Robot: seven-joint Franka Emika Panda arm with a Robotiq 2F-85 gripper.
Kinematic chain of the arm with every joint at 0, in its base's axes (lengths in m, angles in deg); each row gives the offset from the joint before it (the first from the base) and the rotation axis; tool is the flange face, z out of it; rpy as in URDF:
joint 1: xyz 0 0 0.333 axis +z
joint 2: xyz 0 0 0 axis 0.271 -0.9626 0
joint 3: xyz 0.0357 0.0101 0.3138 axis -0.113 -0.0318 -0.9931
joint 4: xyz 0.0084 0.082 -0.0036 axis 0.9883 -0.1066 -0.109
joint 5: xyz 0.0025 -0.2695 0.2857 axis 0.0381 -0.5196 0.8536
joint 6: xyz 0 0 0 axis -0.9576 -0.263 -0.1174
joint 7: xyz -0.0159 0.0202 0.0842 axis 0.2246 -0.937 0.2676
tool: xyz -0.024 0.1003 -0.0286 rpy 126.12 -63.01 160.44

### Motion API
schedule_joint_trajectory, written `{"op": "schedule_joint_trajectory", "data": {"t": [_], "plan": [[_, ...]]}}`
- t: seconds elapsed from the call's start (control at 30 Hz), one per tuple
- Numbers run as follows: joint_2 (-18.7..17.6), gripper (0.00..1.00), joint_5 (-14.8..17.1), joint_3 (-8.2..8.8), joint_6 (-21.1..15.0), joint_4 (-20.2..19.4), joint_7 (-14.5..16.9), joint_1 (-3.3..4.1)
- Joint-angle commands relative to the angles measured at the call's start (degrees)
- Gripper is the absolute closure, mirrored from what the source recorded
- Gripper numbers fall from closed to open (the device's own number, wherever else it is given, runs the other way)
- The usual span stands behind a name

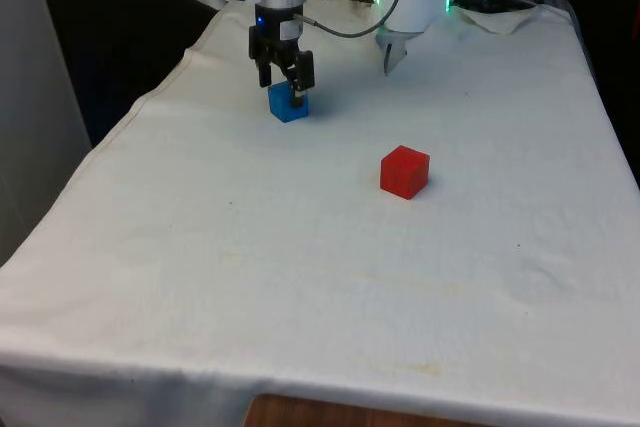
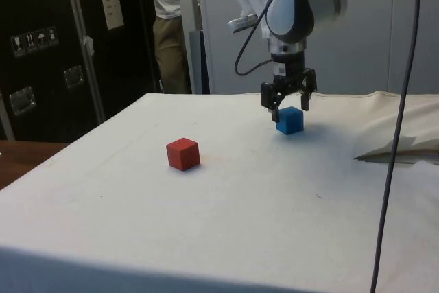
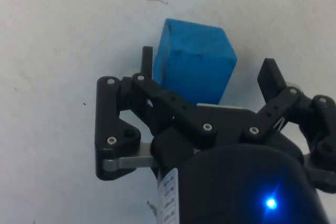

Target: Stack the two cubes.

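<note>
A blue cube point(image 1: 288, 105) rests on the white cloth far back, toward the front view's left. My gripper point(image 1: 283, 87) hangs just over it, open, its fingers reaching down on either side of the cube's upper part. In the side view the gripper point(image 2: 289, 106) sits right on top of the blue cube point(image 2: 290, 121). The wrist view shows the blue cube point(image 3: 194, 61) between the spread fingers point(image 3: 147, 59), with a gap at the other finger. A red cube point(image 1: 404, 171) stands alone nearer the table's middle, well apart from the gripper; it is also in the side view point(image 2: 183, 154).
A person point(image 2: 164, 25) stands behind the table's far corner in the side view. A fold of bunched cloth point(image 2: 401, 147) lies at that view's right, and a dark cable point(image 2: 398, 135) hangs down in front of it.
</note>
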Motion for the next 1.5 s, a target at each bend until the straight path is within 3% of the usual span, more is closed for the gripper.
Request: {"op": "schedule_joint_trajectory", "data": {"t": [0.0, 0.1, 0.13, 0.17, 0.4, 0.43, 0.47, 0.6, 0.67, 0.7, 0.73, 0.77, 0.87, 0.9, 0.93, 0.97, 1.0, 1.2, 1.27, 1.3, 1.47], "plan": [[1.3, 0.00, 2.1, -1.78, -0.6, -0.6, 1.5, -1.15], [1.2, 0.00, 3.0, -2.01, -0.9, -0.6, 1.8, -1.15], [-0.1, 0.00, 1.1, -0.29, -0.3, -0.1, 0.4, 0.00], [1.1, 0.00, 3.2, -2.01, -0.9, -0.6, 1.9, -1.15], [0.6, 0.00, 3.0, -1.38, -0.6, -0.3, 1.7, -0.74], [-0.1, 0.00, 1.8, -0.29, -0.3, -0.1, 0.8, 0.00], [0.6, 0.00, 3.0, -1.26, -0.6, -0.3, 1.7, -0.74], [0.5, 0.02, 2.8, -1.03, -0.3, -0.3, 1.5, -0.63], [0.4, 0.19, 2.7, -1.03, -0.3, -0.3, 1.4, -0.57], [-0.1, 0.30, 1.8, -0.23, -0.3, -0.1, 0.8, -0.06], [0.4, 0.30, 2.7, -0.97, -0.3, -0.2, 1.4, -0.57], [0.4, 0.54, 2.6, -0.97, -0.2, -0.2, 1.4, -0.57], [0.3, 0.92, 2.6, -0.92, -0.2, -0.2, 1.4, -0.57], [0.4, 1.00, 2.6, -0.92, -0.2, -0.2, 1.3, -0.57], [0.3, 1.00, 2.6, -0.92, -0.2, -0.2, 1.3, -0.57], [-0.1, 1.00, 1.8, -0.23, -0.3, -0.1, 0.7, -0.06], [0.3, 1.00, 2.6, -0.92, -0.2, -0.2, 1.3, -0.57], [0.3, 0.99, 2.5, -0.86, -0.1, -0.1, 1.2, -0.46], [0.4, 0.99, 2.1, -0.57, 0.5, 0.5, 0.4, 0.17], [0.0, 0.99, 1.8, -0.34, -0.3, 0.3, 0.6, 0.06], [1.2, 0.99, 1.1, -0.69, 2.2, 2.0, -1.4, 1.09]]}}
